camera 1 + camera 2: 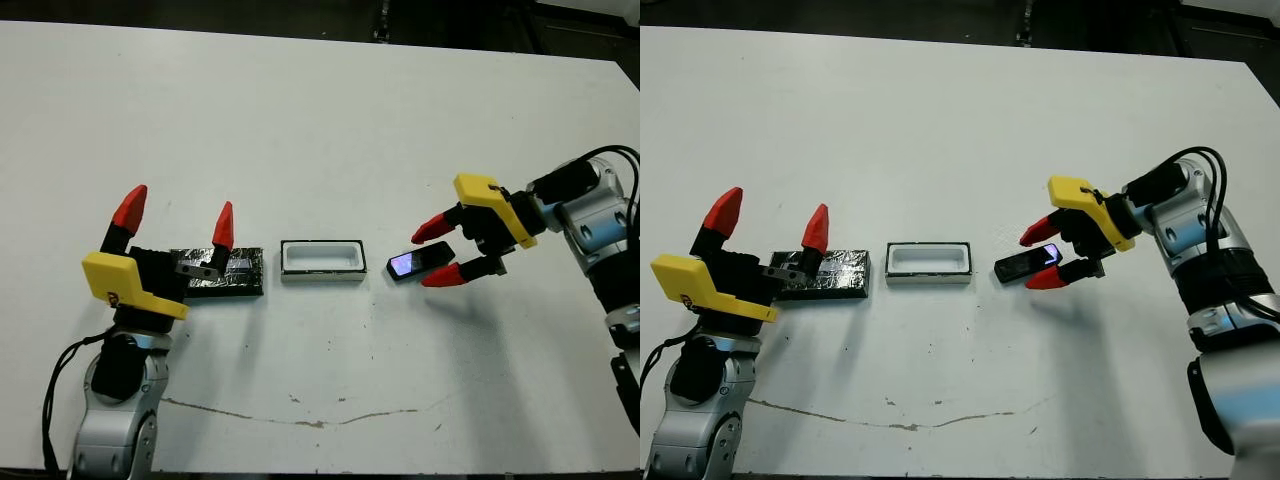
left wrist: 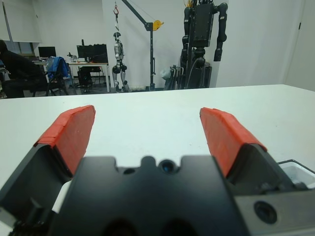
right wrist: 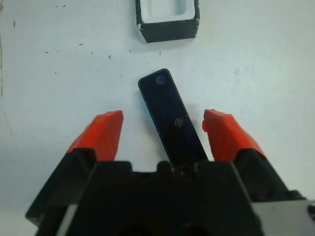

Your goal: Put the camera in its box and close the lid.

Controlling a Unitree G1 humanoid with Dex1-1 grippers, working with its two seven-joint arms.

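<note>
Right claw [image 3: 165,130] spread wide around camera [image 3: 170,115].

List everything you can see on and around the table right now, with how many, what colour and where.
Table: one, white, under everything.
Box: one, white tray with dark rim, open and empty, middle of the table.
Camera: one, black with a bluish-purple shine, lying on the table just right of the box, between the right gripper's fingers.
Lid: one, black and speckled, flat on the table left of the box, partly behind the left gripper.
Left gripper: one, yellow and black with red tips, open, by the lid.
Right gripper: one, same colours, open around the camera.
</note>
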